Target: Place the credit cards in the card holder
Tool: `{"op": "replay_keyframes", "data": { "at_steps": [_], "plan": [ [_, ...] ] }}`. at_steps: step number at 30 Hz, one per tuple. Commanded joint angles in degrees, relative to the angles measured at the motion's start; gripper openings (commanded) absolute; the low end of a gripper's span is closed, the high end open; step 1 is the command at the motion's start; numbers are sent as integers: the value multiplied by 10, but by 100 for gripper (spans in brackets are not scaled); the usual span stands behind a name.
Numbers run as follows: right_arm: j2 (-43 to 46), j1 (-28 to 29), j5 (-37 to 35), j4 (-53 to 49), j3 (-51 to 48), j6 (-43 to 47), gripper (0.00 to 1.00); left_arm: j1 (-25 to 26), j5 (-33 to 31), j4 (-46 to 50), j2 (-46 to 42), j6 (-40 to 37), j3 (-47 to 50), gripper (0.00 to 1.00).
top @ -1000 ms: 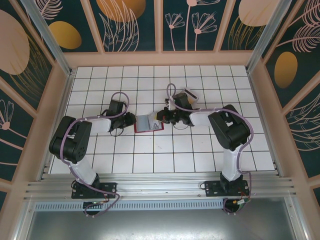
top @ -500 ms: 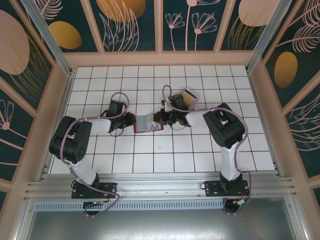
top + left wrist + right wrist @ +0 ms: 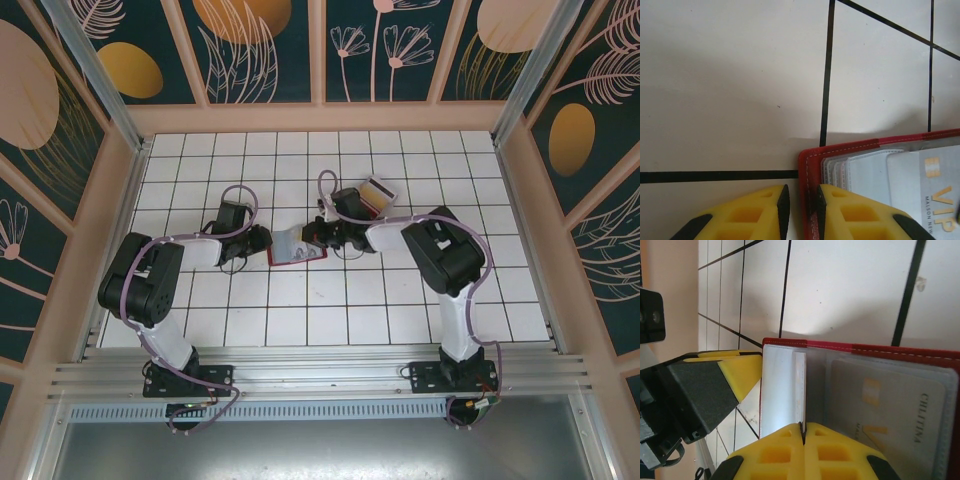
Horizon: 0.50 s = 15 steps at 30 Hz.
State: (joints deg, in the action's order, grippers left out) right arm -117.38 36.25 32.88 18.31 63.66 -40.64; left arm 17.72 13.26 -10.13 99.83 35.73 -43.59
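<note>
The red card holder point(image 3: 297, 249) lies open on the white tiles, its clear sleeves facing up. My left gripper point(image 3: 266, 243) is part open around its left red edge point(image 3: 809, 165), one pad on each side of the leather. A pale VIP card point(image 3: 932, 182) sits inside one sleeve. My right gripper point(image 3: 318, 236) is shut on a thin pale credit card point(image 3: 799, 390), seen edge-on. That card stands upright over the holder's sleeves point(image 3: 782, 390), near its middle. The sleeved card point(image 3: 890, 405) lies to the right of it.
A small clear box point(image 3: 378, 191) with more cards in it stands behind the right gripper. The left gripper's yellow finger point(image 3: 737, 372) is close beside the held card. Open tiled floor lies in front of the holder, and wooden walls frame the table.
My right arm has carried the card leftward, from the holder's right edge to over its sleeves. The left gripper has stayed part open and in place.
</note>
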Motion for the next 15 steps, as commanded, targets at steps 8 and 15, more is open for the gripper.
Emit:
{"op": "replay_keyframes", "data": {
  "at_steps": [8,15],
  "plan": [
    [-11,51,-100,-47,19,18,2,15,25,20,24,11,22,25],
    [-34,81,-126,-92,62,45,3,16,22,21,21,10,25,24]
  ]
}}
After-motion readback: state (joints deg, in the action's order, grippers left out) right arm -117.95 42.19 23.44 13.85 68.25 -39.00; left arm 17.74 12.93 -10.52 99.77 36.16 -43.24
